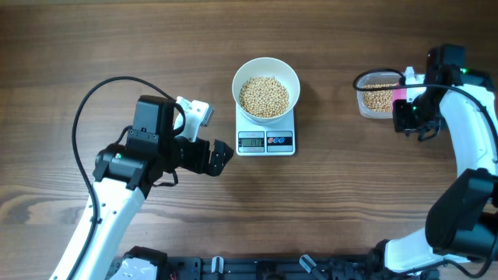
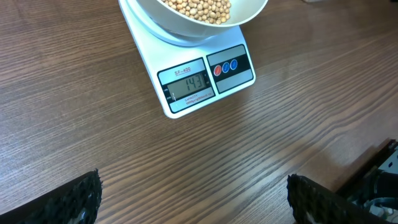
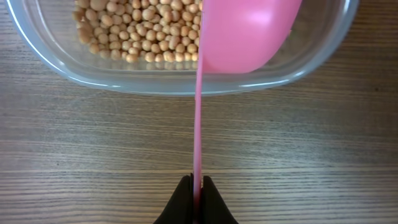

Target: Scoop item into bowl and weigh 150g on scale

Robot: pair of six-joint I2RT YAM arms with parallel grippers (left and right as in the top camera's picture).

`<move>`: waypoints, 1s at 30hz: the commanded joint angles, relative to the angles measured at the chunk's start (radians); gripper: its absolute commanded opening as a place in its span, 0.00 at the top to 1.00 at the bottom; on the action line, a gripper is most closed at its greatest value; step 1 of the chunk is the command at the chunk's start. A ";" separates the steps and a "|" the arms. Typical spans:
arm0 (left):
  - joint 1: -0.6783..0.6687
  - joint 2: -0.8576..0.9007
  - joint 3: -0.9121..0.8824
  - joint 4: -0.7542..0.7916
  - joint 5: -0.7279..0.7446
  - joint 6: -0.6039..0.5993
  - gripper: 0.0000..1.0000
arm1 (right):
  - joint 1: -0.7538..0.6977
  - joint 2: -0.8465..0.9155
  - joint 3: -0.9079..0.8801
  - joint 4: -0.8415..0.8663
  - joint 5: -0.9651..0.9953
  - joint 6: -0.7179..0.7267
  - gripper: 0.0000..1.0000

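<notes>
The white bowl (image 1: 239, 76) stands on the scale (image 1: 265, 142) and holds a pile of tan beans (image 1: 264, 96). In the left wrist view the scale (image 2: 186, 102) shows 143 on its display, with the bowl (image 2: 180, 26) above it. More beans (image 3: 134, 34) lie in a clear container (image 3: 186, 82) at the right. My right gripper (image 3: 198, 186) is shut on the thin handle of a pink scoop (image 3: 245, 31), whose cup is tipped over the container's near wall. My left gripper (image 2: 193, 200) hangs open over bare wood, to the left of the scale and apart from it.
The clear container (image 1: 377, 96) sits at the right, well away from the scale. The left arm's cable (image 1: 85, 109) loops over the table's left side. Bare wood lies between scale and container.
</notes>
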 commanded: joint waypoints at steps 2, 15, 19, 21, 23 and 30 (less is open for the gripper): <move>0.006 0.005 0.000 0.002 -0.002 0.023 0.00 | 0.045 0.013 -0.008 0.021 0.016 0.005 0.96; 0.006 0.005 0.000 0.002 -0.002 0.023 0.00 | 0.090 0.059 -0.008 0.042 0.113 -0.084 0.96; 0.006 0.005 0.000 0.002 -0.002 0.023 0.00 | 0.115 0.103 -0.008 0.029 0.073 -0.087 0.96; 0.006 0.005 0.000 0.002 -0.002 0.023 0.00 | 0.129 0.103 -0.007 0.029 0.068 -0.086 0.96; 0.006 0.005 0.000 0.002 -0.002 0.023 0.00 | 0.140 0.103 -0.007 0.027 0.068 -0.085 0.96; 0.006 0.005 0.000 0.002 -0.002 0.023 0.00 | 0.143 0.103 -0.007 0.005 0.019 -0.082 0.96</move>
